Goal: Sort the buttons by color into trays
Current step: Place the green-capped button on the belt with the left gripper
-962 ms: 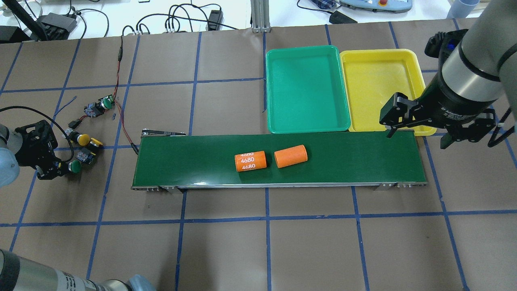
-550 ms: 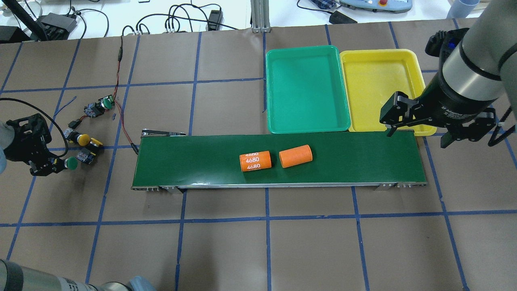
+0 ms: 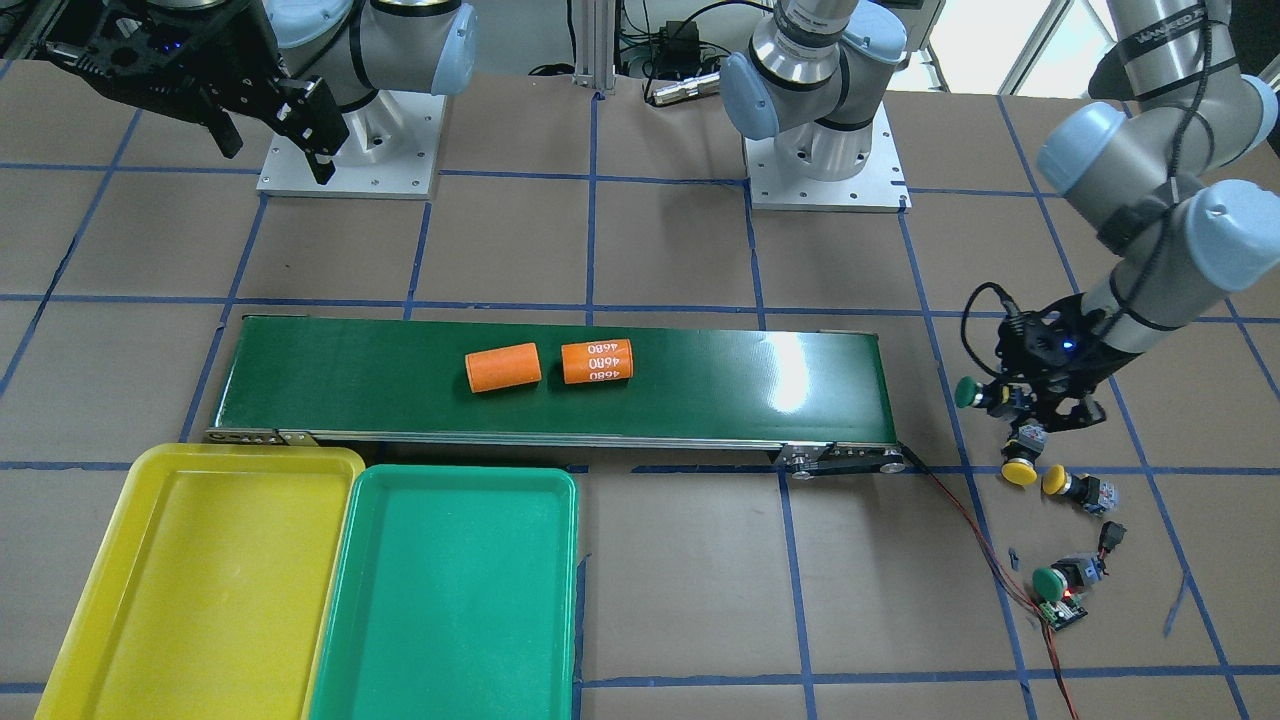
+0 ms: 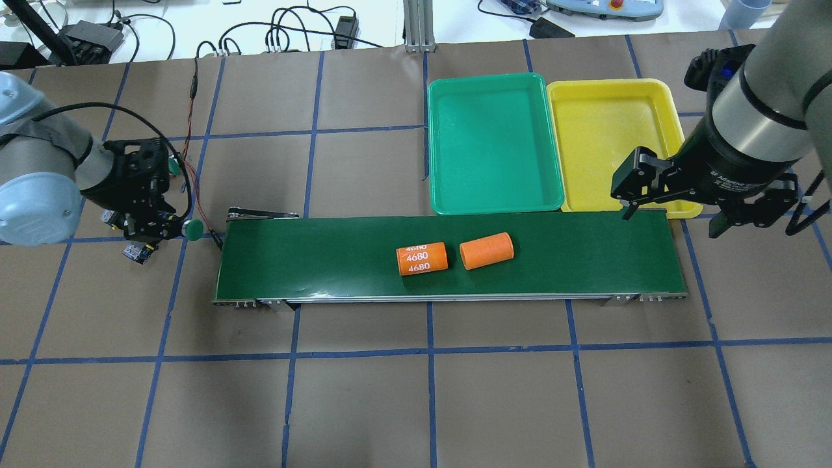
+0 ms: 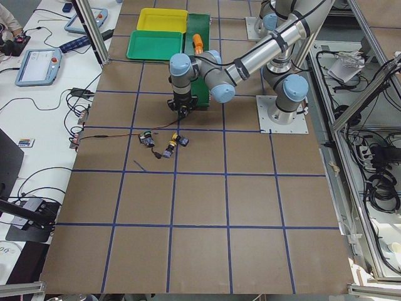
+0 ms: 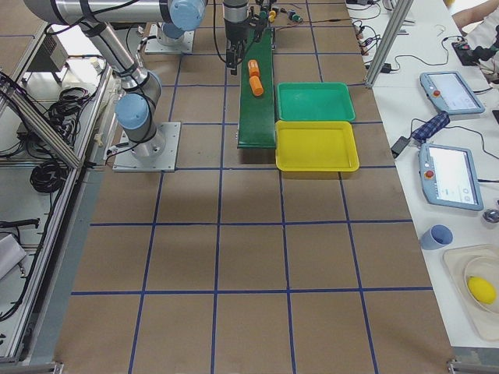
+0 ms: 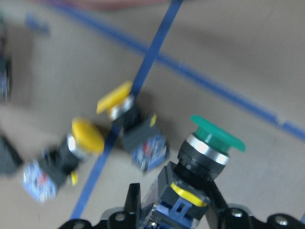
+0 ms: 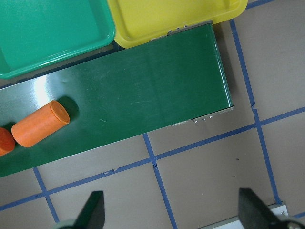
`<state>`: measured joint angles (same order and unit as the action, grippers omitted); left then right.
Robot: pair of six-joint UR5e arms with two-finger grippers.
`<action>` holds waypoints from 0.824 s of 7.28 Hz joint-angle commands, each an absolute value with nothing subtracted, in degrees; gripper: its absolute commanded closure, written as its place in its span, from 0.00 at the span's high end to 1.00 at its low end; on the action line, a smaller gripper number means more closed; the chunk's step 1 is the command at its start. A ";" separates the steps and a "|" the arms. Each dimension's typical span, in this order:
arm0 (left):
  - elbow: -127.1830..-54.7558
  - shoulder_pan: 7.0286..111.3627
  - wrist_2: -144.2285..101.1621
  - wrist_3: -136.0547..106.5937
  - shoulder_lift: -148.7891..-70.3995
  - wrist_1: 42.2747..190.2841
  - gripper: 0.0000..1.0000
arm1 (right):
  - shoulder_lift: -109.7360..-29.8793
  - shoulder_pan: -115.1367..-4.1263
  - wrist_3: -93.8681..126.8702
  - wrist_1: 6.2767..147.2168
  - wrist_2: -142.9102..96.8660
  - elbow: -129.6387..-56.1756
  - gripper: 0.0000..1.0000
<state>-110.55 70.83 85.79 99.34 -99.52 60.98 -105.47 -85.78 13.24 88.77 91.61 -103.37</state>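
Moved: green button (image 4: pixel 192 227) has been carried by the left gripper (image 4: pixel 172 229) towards the conveyor belt (image 4: pixel 325 260); orange cylinders (image 4: pixel 422 259) shifted along it
Left jaws: closed on the button's body
Right gripper (image 4: pixel 671 220): held wide open over the belt's end, beside the yellow tray (image 4: pixel 611 130)
Yellow buttons (image 3: pixel 1020 472): lying on the table

We see one green button (image 4: pixel 193 228) gripped by its black body in the left gripper (image 4: pixel 170 227), raised, with its round cap turned toward the belt (image 4: pixel 448 257) and just off the belt's end. Past that same end a yellow button (image 3: pixel 1020 472) and a second yellow button (image 3: pixel 1053 482) lie on their sides, close together (blurred in the wrist view). A second green button (image 3: pixel 1048 579) lies farther out. The green tray (image 4: pixel 494 143) and yellow tray (image 4: pixel 611 136) sit side by side along the belt's far edge, at its other end.
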 commanded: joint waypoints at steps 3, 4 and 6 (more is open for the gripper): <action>-113.81 95.48 83.06 82.08 -98.71 60.73 0.00 | -105.47 -85.87 13.27 88.77 91.58 -103.45 1.00; -114.08 99.02 83.58 78.26 -98.09 60.65 0.00 | -105.47 -85.87 13.27 88.51 91.58 -103.53 1.00; -114.61 99.23 83.67 65.31 -99.22 58.81 0.99 | -105.56 -85.87 13.27 88.59 93.25 -103.62 1.00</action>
